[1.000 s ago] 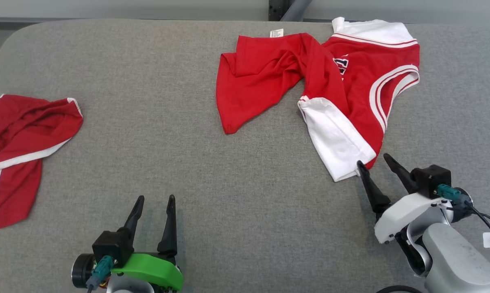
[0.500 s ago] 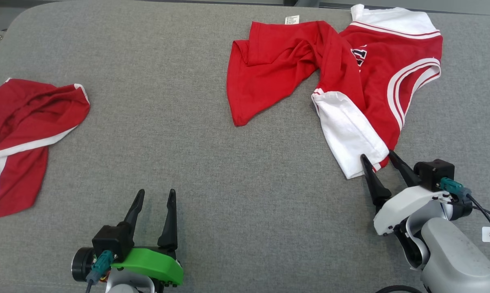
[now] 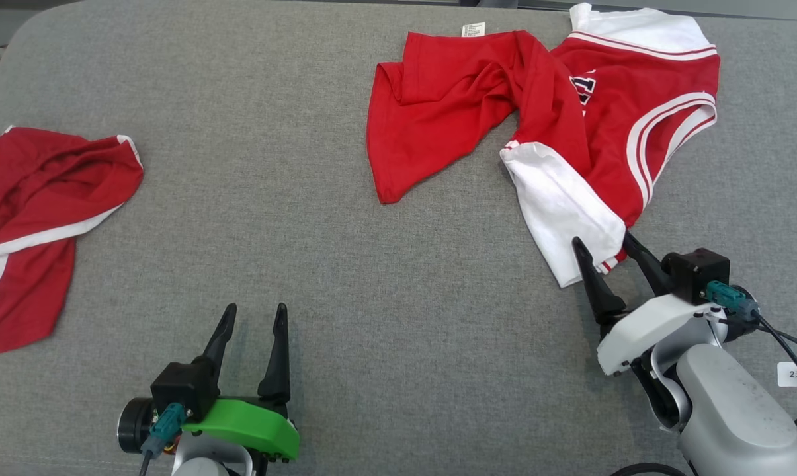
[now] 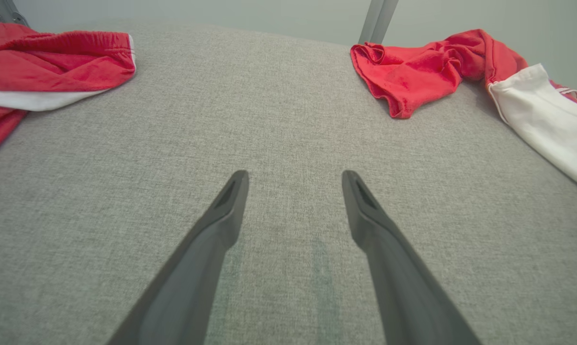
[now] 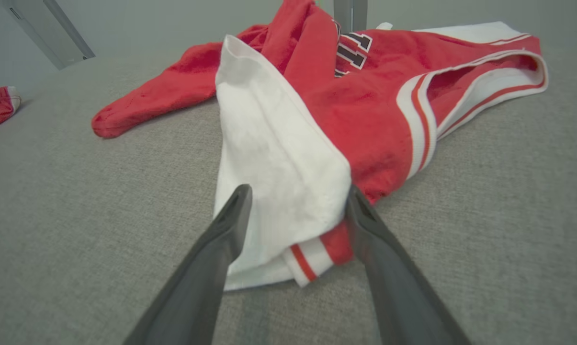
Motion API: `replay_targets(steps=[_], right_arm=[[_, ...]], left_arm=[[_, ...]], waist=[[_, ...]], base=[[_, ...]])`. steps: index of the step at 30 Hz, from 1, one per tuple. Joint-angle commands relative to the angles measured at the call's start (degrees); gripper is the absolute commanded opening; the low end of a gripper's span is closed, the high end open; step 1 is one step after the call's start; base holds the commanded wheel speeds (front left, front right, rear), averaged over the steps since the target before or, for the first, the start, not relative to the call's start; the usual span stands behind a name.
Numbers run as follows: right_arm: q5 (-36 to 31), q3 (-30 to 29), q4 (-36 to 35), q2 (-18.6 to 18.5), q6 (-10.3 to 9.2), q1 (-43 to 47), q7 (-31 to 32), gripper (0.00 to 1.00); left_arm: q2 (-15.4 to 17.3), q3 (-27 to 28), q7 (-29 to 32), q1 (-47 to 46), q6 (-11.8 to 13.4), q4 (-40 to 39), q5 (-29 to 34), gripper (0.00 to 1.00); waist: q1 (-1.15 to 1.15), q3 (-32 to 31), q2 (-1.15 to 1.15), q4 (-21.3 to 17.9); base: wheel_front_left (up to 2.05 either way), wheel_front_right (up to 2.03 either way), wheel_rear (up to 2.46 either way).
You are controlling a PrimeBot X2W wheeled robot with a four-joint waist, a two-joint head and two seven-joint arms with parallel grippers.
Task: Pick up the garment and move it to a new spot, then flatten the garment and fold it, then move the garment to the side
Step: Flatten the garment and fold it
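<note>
A crumpled red jersey (image 3: 570, 112) with white trim lies at the table's far right, its white sleeve (image 3: 557, 205) stretched toward me. My right gripper (image 3: 602, 239) is open, one finger on each side of the sleeve's striped end. In the right wrist view the sleeve (image 5: 274, 158) sits between the spread fingers of the right gripper (image 5: 298, 191), low over the cloth surface. My left gripper (image 3: 256, 307) stands open near the front edge, with nothing between its fingers (image 4: 231, 201). The jersey (image 4: 412, 72) lies far ahead to its right.
A second red and white garment (image 3: 34, 218) lies bunched at the table's left edge, also seen from the left wrist (image 4: 44, 72). The grey fabric tabletop (image 3: 372, 297) spreads wide between the two garments. A small white label (image 3: 792, 373) hangs by the right arm's cables.
The head camera has shifted, moving the whole picture. My right gripper has advanced so that the sleeve's end now sits between its open fingers. The left gripper has stayed put.
</note>
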Motion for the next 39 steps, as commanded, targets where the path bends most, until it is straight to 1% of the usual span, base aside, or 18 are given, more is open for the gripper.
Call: replay_targets(steps=[1,7,13,14,15,16,17,18,19,22,25,27,28,30,31,32,35,39], right_arm=[[-0.60,-0.27,-0.35,0.24,-0.08,0.97,-0.12,1.00],[-1.44,-1.51,-1.44,0.77,-0.08,1.70,-0.12,1.00],[-1.30,-1.10,0.40,0.58,-0.08,0.80,-0.11,1.00],[-1.26,-0.72,0.89,0.48,-0.08,0.47,-0.12,0.94],[-1.13,-0.53,1.34,0.40,-0.09,0.21,-0.12,0.84],[-0.92,-0.47,1.65,0.28,-0.08,-0.04,-0.12,0.69],[-0.78,-0.54,1.93,0.19,-0.09,-0.16,-0.12,0.45],[-0.76,-0.59,2.10,0.29,-0.08,-0.20,-0.12,0.17],[-0.89,-0.71,1.87,0.36,-0.08,-0.32,-0.12,0.00],[-1.55,-1.07,-0.20,0.18,-0.08,-0.22,-0.12,0.00],[-3.22,-0.36,-3.77,-0.29,-0.08,0.76,-0.12,0.00],[-4.81,1.17,-6.99,-1.07,-0.09,1.01,-0.11,0.00],[-5.36,2.88,-8.74,-1.52,-0.08,1.22,-0.11,0.00],[-5.51,7.44,-11.44,-3.24,-0.06,1.63,-0.11,0.00],[-4.31,12.42,-12.79,-5.49,-0.08,1.92,-0.11,0.00],[-3.51,15.33,-13.23,-6.38,-0.07,1.98,-0.11,0.00],[0.33,23.88,-12.37,-9.07,-0.07,2.57,-0.12,0.00],[7.32,36.36,-10.32,-11.98,-0.07,2.46,0.07,0.00]], left_arm=[[0.19,0.11,-0.04,-0.36,-0.21,0.16,-0.46,1.00],[0.19,0.01,-0.04,0.06,-0.31,0.35,-0.58,1.00],[0.19,-0.21,-0.04,0.26,-0.29,0.69,-0.48,1.00],[0.19,-0.31,-0.04,0.22,-0.29,0.78,-0.47,1.00],[0.20,-0.43,-0.04,0.17,-0.30,0.84,-0.45,1.00],[0.21,-0.47,-0.04,0.16,-0.29,0.85,-0.45,1.00],[0.19,-0.48,-0.04,0.18,-0.28,0.81,-0.48,1.00],[0.19,-0.46,-0.04,0.26,-0.28,0.74,-0.47,1.00],[0.19,-0.39,-0.04,0.39,-0.24,0.66,-0.42,1.00],[0.19,-0.02,-0.04,0.83,-0.21,0.58,-0.23,1.00],[0.21,0.70,-0.04,1.54,-0.10,0.68,0.02,1.00],[0.19,0.95,-0.04,1.91,-0.27,0.83,0.07,1.00],[0.19,1.00,-0.04,2.26,-0.42,0.91,0.15,1.00],[0.21,1.27,-0.04,2.71,-0.62,1.09,0.31,1.00],[0.19,1.23,-0.04,3.22,-0.87,1.24,0.31,1.00],[0.19,1.19,-0.04,3.43,-0.85,1.33,0.25,1.00],[0.20,1.07,-0.04,3.82,-0.99,1.47,0.03,1.00],[0.19,0.75,-0.04,4.62,-0.91,1.47,-0.37,1.00]], waist=[[0.00,-0.09,0.00,0.01],[0.00,-0.50,0.00,0.10],[0.00,-0.81,0.00,0.29],[0.00,-0.84,0.00,0.40],[0.00,-0.87,0.00,0.54],[0.00,-0.89,0.00,0.69],[0.00,-0.90,0.00,0.82],[0.00,-0.93,0.00,0.93],[0.00,-0.97,0.00,1.01],[0.00,-1.29,0.00,1.02],[0.00,-2.33,0.00,0.27],[0.00,-3.36,0.00,-0.62],[0.00,-4.06,0.00,-1.17],[0.00,-5.50,0.00,-2.26],[0.00,-7.07,0.00,-3.34],[0.00,-7.81,0.00,-3.82],[0.00,-9.62,0.00,-5.18],[0.00,-10.63,0.00,-6.66]], base=[[0.00,0.00,0.00],[0.00,0.00,0.00],[0.00,0.00,0.00],[0.00,0.00,0.00],[0.00,0.00,0.00],[0.00,0.00,0.00],[0.00,0.00,0.00],[0.00,0.00,0.00],[0.00,0.00,0.00],[0.00,0.00,0.00],[0.00,0.00,0.00],[0.00,0.00,0.00],[0.00,0.00,0.00],[0.00,0.00,0.00],[0.00,0.00,0.00],[0.00,0.00,0.00],[0.00,0.00,0.00],[0.00,0.00,0.00]])
